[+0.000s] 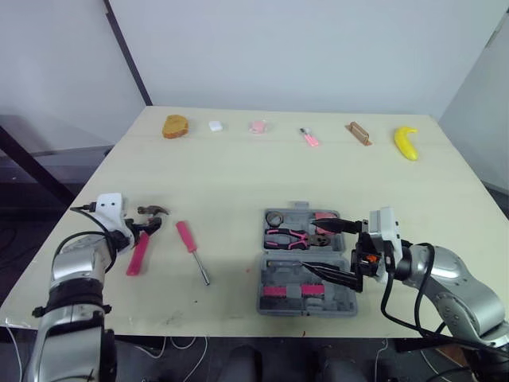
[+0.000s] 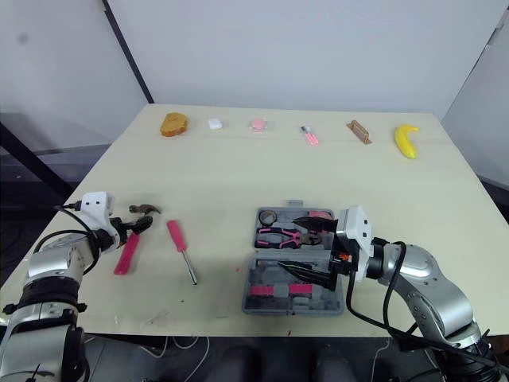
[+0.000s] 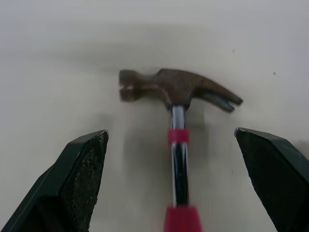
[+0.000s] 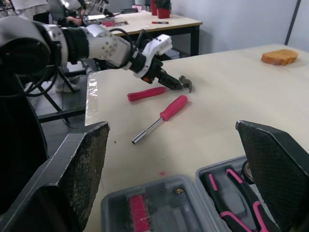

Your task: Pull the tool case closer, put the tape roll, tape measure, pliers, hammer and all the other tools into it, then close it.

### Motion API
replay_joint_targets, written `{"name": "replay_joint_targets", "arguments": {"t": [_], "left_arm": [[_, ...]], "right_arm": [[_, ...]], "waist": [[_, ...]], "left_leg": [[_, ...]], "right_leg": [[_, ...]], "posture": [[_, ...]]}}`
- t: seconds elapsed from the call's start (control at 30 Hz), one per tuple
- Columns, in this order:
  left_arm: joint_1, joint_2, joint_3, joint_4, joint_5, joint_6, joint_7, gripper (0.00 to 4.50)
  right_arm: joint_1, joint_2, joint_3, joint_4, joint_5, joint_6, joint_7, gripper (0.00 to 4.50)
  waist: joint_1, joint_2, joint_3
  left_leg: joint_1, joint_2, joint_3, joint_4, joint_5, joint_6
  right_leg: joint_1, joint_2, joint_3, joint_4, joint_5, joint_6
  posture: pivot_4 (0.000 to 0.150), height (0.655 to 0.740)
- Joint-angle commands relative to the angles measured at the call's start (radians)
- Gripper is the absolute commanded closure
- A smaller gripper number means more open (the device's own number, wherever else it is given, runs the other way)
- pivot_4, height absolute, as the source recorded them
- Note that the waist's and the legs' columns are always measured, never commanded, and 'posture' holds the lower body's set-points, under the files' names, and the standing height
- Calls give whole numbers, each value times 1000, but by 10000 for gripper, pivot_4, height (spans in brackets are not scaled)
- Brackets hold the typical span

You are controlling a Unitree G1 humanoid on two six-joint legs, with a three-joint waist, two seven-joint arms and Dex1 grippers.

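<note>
The tool case (image 1: 267, 270) is lying open on the table (image 1: 238, 175), near its front edge and towards the robot's right, with its two grey halves spread flat. The pink-and-black pliers (image 1: 286, 236) are sitting in the far half, and a dark ring (image 1: 274, 218) is resting in that half's far left corner. The right gripper (image 1: 310, 245) is reaching in over the case from the right, its jaws released and spread wide – one finger over the far half, the other over the near half – gripping nothing. Well to the left, the hammer (image 3: 176, 89) is lying flat on the table, head pointing away from the robot and pink handle towards it. The left gripper (image 3: 171, 132) is hovering at the shaft just below the head, its jaws wide apart, one on each side and neither touching it. The pink-handled screwdriver (image 1: 191, 243) is lying between the hammer and the case, apart from both. A banana (image 1: 406, 143) is lying at the far right edge.
</note>
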State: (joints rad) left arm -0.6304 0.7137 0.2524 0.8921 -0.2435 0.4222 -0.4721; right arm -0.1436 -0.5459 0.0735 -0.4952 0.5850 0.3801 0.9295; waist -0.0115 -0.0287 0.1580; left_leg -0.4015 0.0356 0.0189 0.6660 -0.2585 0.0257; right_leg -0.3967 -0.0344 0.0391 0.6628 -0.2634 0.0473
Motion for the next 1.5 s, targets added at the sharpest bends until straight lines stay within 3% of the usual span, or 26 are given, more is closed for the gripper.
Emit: {"name": "replay_joint_targets", "arguments": {"t": [0.03,0.07,0.17,0.43,0.47,1.03,1.17,1.33,1.5], "left_arm": [[-58,-2,-12,117,40,-79,-4,0],[-69,-3,-13,141,47,-91,-1,0],[-91,-7,-12,190,54,-103,-1,6831],[-91,-15,6,225,59,-137,-4,42416],[-91,-15,8,227,59,-146,-5,44705],[31,-15,68,100,14,-229,-84,44690],[132,-28,94,-99,-36,-163,-102,44690],[319,-49,188,-482,-161,-54,-104,44691],[495,18,207,-858,-318,71,-300,44692]], "right_arm": [[-11,6,-34,-50,5,-50,-9,982],[-14,8,-35,-53,10,-48,-13,982],[-19,2,-35,-62,8,-54,-17,0],[-11,-12,-42,-75,8,-52,-33,0],[-11,-12,-41,-75,7,-52,-33,0],[-16,-19,-36,-33,-7,-68,-14,0],[-17,-20,-35,-26,-8,-74,-8,0],[2,-29,-42,-24,-7,-80,-2,0],[26,-56,-77,-20,-1,-87,15,0]], "waist": [[-1,0,0],[-1,0,0],[0,0,0],[4,0,0],[4,0,0],[-1,0,0],[-2,0,0],[-2,-1,0],[0,-2,1]], "left_leg": [[0,1,0,0,0,0],[0,0,0,0,0,0],[0,1,0,0,0,0],[0,1,0,1,0,0],[0,1,0,1,0,0],[0,1,0,1,0,0],[0,2,0,1,0,0],[0,3,0,1,0,0],[-1,2,-2,1,0,0]], "right_leg": [[0,0,0,0,0,0],[-1,0,0,0,0,0],[-1,1,0,1,0,0],[0,-1,0,1,0,1],[0,-1,0,1,0,1],[0,-1,0,2,0,1],[0,-1,1,2,0,1],[-1,-7,1,2,1,1],[0,-12,0,1,1,0]], "posture": [[1500,7400],[1500,7400],[1500,7400],[1500,7400],[1500,7400],[1500,7400],[1500,7400],[1500,7400],[1500,7400]]}}
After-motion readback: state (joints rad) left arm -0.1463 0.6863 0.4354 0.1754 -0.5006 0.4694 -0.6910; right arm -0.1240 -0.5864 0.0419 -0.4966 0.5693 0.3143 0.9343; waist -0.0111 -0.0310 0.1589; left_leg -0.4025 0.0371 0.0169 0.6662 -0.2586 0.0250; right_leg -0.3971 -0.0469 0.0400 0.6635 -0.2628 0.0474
